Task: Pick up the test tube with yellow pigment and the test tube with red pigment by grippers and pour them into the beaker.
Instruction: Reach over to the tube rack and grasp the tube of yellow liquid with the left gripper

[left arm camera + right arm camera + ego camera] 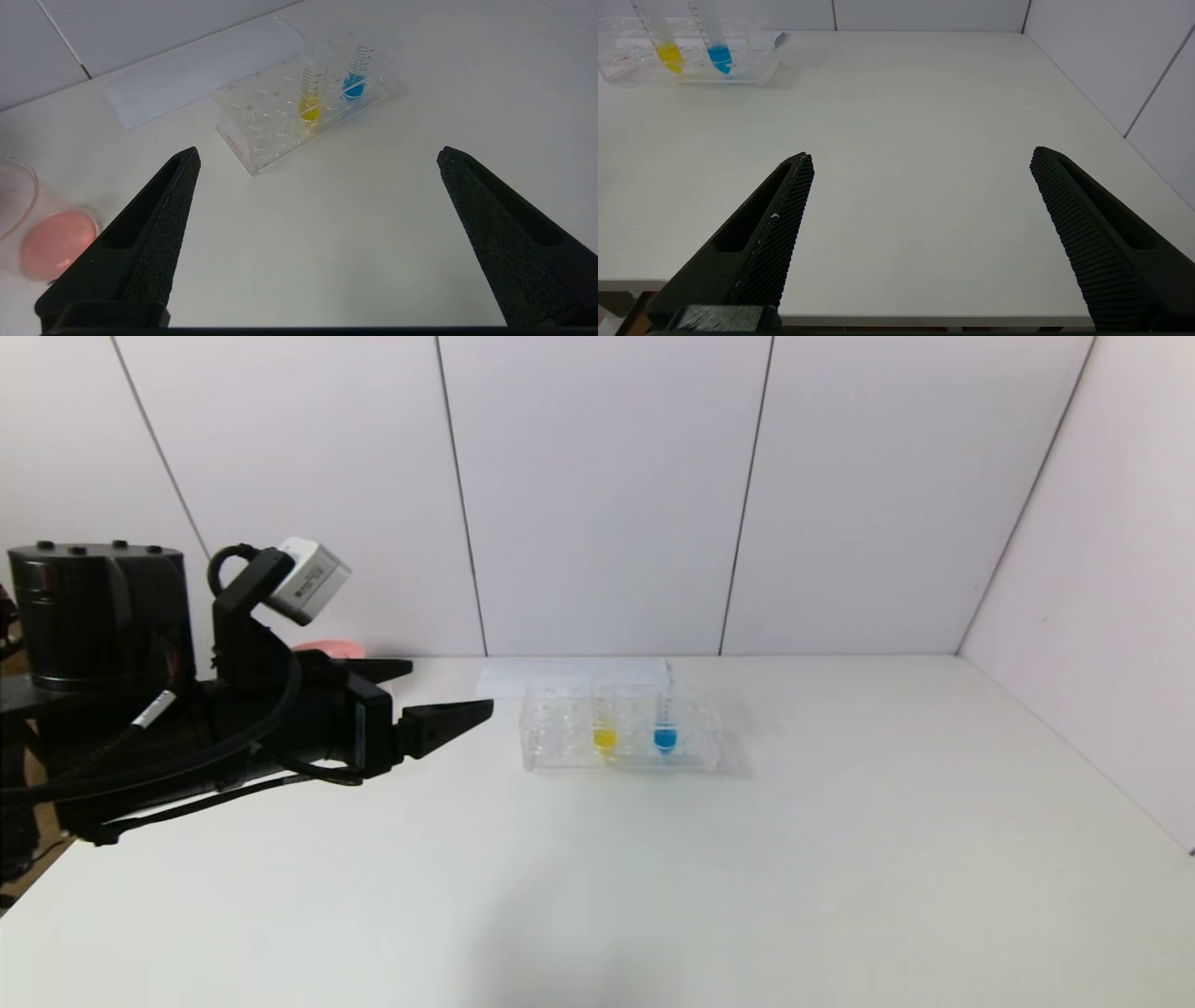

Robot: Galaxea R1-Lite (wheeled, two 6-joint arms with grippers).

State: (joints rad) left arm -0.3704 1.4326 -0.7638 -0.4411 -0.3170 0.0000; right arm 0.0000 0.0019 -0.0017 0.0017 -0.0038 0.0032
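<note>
While empty: left hand (439, 695) gapes wide over the white desk (747, 859), left of the clear plastic rack (621, 737).
Right hand (920, 158): spread open above the near edge, bare surface ahead.
Slim clear yellow-tipped tube (605, 733): upright in rack beside blue-tipped tube (665, 733).
Clear beaker (42, 233): pinkish liquid, beside left finger.

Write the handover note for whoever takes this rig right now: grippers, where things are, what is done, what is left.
Left gripper: open, empty, raised over the table's left side, pointing toward the rack.
Right gripper: open, empty, raised over the table's near edge, out of the head view.
Yellow tube: upright in the rack, beside a blue tube.
Beaker: by the left gripper, pinkish-red liquid in its bottom.
Red tube: not visible in any view.
Done: red apparently already poured, judging by the beaker's colour.
Left: lift the yellow tube and pour it into the beaker.
</note>
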